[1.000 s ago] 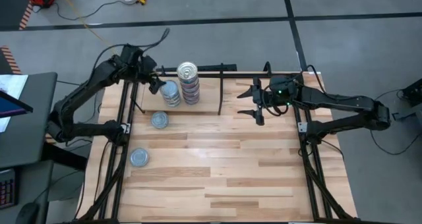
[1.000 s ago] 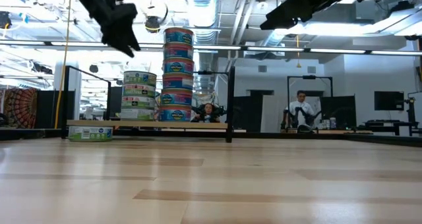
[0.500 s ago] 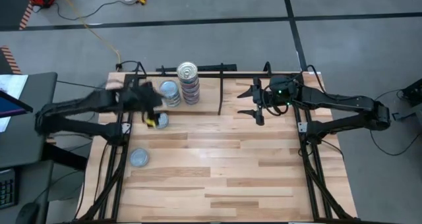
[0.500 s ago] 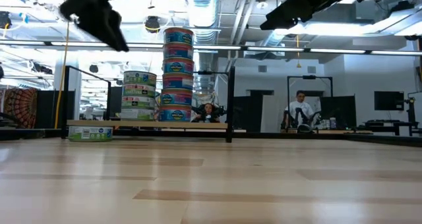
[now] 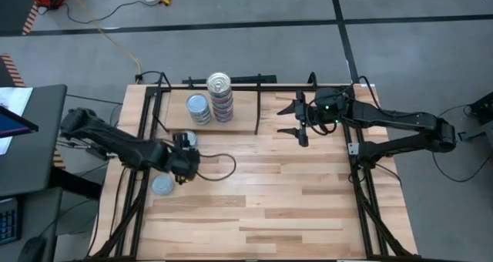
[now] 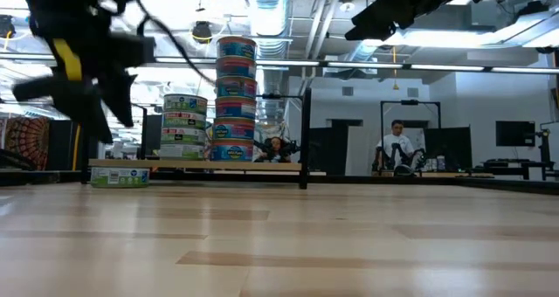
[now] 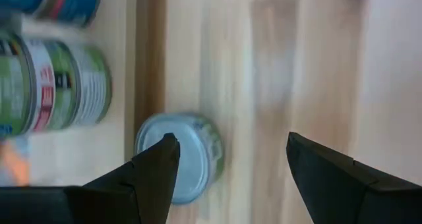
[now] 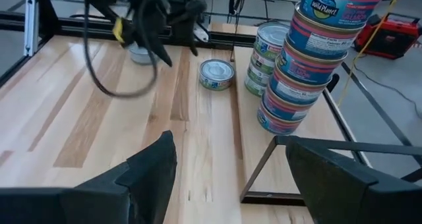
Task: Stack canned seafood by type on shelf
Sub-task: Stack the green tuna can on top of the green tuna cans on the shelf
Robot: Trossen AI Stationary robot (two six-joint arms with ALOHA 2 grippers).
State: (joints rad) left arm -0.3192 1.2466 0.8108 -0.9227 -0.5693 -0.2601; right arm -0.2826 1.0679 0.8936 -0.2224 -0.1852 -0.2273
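- The left gripper hangs over the butcher-block table, forward of the shelf, with its fingers spread and nothing between them; in the left wrist view its two dark fingers stand apart over bare wood.
- Two loose tins are the likely next picks: one bluish-grey-topped tin lies on the table just in front of the shelf edge, partly hidden by the arm in the high view; a second bluish-grey-topped tin lies nearer the table's front-left, just beside the gripper.
- The relation the next move turns on: in the left wrist view a tin sits close by one finger rather than centred in the gap, so the gripper would need a sideways shift before closing; which of the two loose tins that is cannot be told for sure; the tins are round and flat, so no long axis matters, only a level approach across the rim.
- On the shelf stand a tall stack of pink-and-blue labelled tins with a shiny pull-tab top, and just beside it a shorter stack of green-labelled tins with a bluish-grey top; judging by its top, a loose tin belongs on the shorter stack.
- The left arm is far nearer both loose tins; the right gripper waits just to the right of the shelf's end, fingers parted and empty.
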